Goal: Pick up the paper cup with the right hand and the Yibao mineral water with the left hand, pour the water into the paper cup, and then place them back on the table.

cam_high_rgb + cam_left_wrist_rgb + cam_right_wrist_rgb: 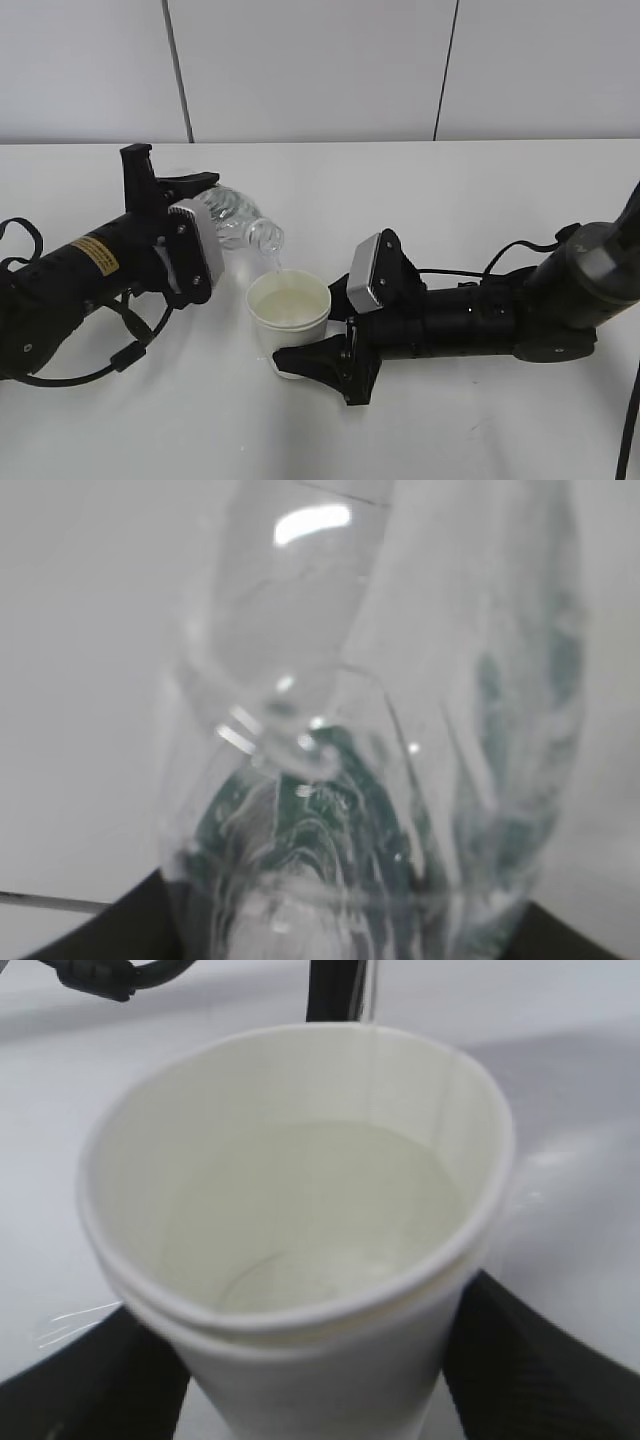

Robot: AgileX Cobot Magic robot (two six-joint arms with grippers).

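Nearest you, the right hand (305, 362) has closed on the cup (289, 312) from the right, its black fingers (520, 1360) pressed to both sides of the wall well below the rolled rim. The cup stands upright with its mouth up, plain white outside and cream inside, with clear water pooled in the bottom. Your left hand (205, 205) grips the bottle (240, 225), whose long axis lies near level and tips down to the right, so the open mouth hangs just above the cup's far rim and a thin stream falls in. Its clear ribbed body shows green label with white print too blurred to read. A yellow sticker (95, 255) sits on the left arm, text illegible. Both are above the white tabletop (480, 190).
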